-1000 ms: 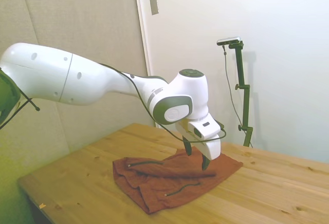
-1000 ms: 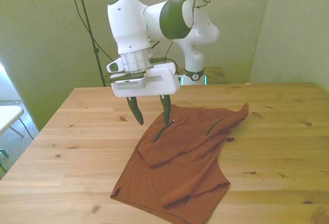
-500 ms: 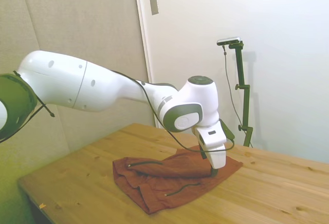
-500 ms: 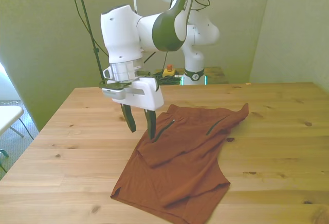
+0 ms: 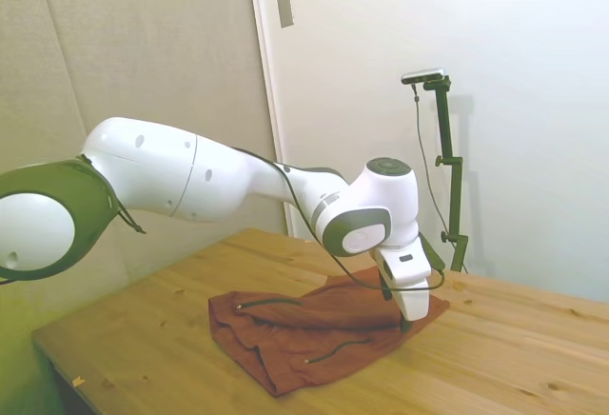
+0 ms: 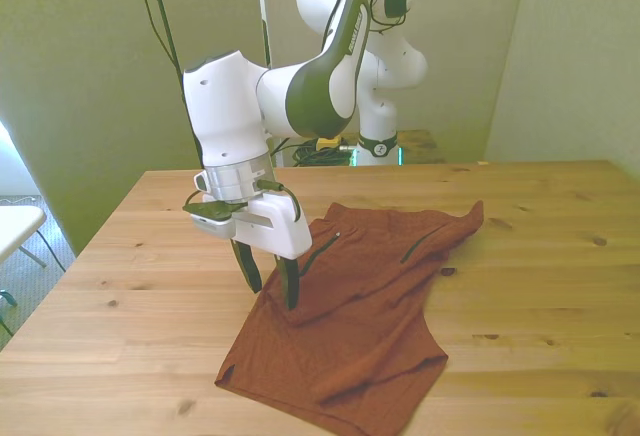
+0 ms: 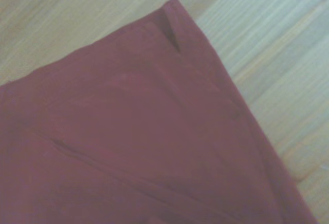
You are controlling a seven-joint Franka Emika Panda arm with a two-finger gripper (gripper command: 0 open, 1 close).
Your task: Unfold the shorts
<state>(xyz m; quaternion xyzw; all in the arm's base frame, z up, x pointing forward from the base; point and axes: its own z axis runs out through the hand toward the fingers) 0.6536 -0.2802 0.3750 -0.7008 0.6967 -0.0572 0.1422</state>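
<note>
Your gripper (image 6: pixel 268 283) has its fingers apart, straddling the 9 o'clock edge of the shorts (image 6: pixel 350 316) folded on the table (image 6: pixel 540 286) in the front view; the side view hides that gap. Your wrist view shows a fabric corner and the table around it.

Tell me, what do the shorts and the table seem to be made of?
The shorts: soft matte rust-red fabric, probably a knit; it creases and drapes in folds. The table: light wood, probably pine; grain lines, dark knots and plank seams show.
</note>
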